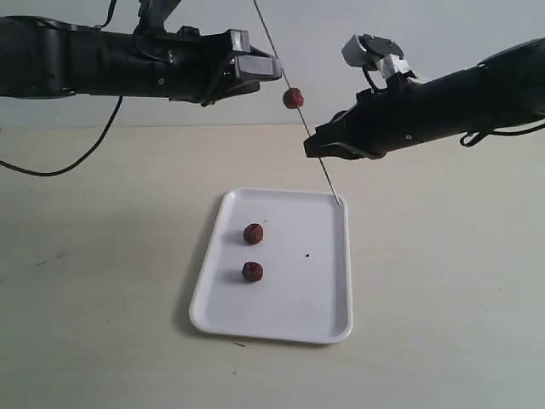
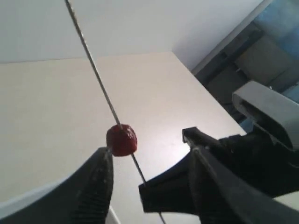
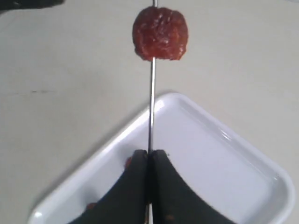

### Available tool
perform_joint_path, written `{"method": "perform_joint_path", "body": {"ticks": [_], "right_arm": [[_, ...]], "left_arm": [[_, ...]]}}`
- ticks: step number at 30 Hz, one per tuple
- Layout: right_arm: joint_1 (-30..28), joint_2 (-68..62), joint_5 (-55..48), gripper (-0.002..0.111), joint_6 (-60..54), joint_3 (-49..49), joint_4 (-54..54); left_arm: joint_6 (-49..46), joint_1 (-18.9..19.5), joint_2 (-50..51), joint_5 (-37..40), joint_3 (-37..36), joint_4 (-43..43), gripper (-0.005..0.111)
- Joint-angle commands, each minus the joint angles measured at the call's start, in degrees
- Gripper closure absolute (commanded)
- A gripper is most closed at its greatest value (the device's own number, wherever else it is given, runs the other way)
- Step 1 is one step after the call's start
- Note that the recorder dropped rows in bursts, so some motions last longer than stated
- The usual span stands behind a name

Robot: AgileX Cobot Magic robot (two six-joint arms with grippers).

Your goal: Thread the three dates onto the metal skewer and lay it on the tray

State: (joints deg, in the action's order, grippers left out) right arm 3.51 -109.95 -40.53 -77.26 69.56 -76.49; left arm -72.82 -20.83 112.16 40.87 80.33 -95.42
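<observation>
Your left gripper [image 1: 271, 68], open, hung above the flat white tray [image 1: 315, 281]; two wrinkled red-brown dates [image 1: 253, 233] lay on that tray, below it. Your right gripper [image 1: 318, 152] clamped the slanted thin grey metal skewer [image 3: 152, 107], with one date [image 1: 293, 98] threaded.

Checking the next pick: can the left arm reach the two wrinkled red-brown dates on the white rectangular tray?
Probably yes. The left fingers stand open and empty, nothing covers the two dates, and the thin metal skewer in the right fingers stands at a far corner of the tray.
</observation>
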Motion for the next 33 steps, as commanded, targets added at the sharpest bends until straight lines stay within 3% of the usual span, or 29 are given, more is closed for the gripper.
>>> {"method": "perform_joint_path", "body": {"ticks": [1, 5, 9, 15, 20, 26, 29, 33], "right_arm": [[-0.7, 0.0, 6.4, 0.108, 9.2, -0.1, 9.7], [-1.3, 0.0, 9.1, 0.108, 16.0, -0.1, 18.5], [-1.7, 0.0, 8.7, 0.108, 16.1, -0.1, 19.1], [-1.7, 0.0, 8.6, 0.108, 16.1, -0.1, 19.0], [-1.7, 0.0, 8.6, 0.108, 15.9, -0.1, 18.8], [-1.7, 0.0, 7.3, 0.108, 15.9, -0.1, 18.7], [-1.7, 0.0, 7.3, 0.108, 15.9, -0.1, 18.7], [-1.7, 0.0, 7.4, 0.108, 15.9, -0.1, 18.2]], "left_arm": [[2.8, -0.2, -0.4, -0.5, 0.3, 9.9, 0.057], [9.3, -0.9, -0.4, -0.9, 0.3, 21.2, 0.057], [19.3, -2.9, -0.4, -2.1, 0.4, 36.6, 0.057], [48.6, -9.5, -0.3, -2.9, 1.1, 66.0, 0.057], [70.1, -14.4, 3.1, -0.1, 2.0, 83.2, 0.057], [80.8, -17.2, 7.9, 3.5, 7.1, 89.4, 0.057], [81.2, -18.8, 8.2, 3.5, 8.2, 89.6, 0.057], [89.5, -20.4, 9.1, 4.5, 8.2, 98.5, 0.057]]}}
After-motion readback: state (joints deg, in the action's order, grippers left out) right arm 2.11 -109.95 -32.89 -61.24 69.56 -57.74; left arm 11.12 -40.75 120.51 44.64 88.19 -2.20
